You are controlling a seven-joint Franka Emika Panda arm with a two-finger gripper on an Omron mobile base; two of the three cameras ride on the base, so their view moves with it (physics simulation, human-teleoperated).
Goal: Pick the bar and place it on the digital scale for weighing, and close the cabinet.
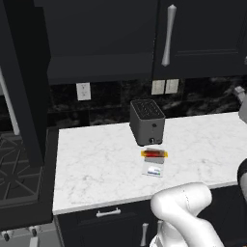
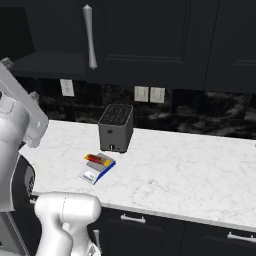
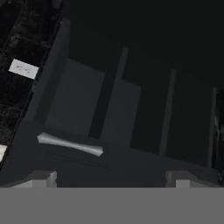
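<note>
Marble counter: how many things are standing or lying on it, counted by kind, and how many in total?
Toaster: 1
Digital scale: 1
Bar, lying on the scale: 1
Total: 3

Bar [image 1: 154,154] on digital scale [image 1: 152,169], just before toaster [image 1: 147,122]; cabinet [image 1: 202,34] above.

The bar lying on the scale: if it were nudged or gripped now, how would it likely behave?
The bar looks small and wrapped, so it is probably light and might slide easily across the digital scale if nudged. It lies flat, so tipping seems unlikely. Its wrapper may be a little slippery between the fingers, and the scale itself could shift on the smooth counter.
</note>
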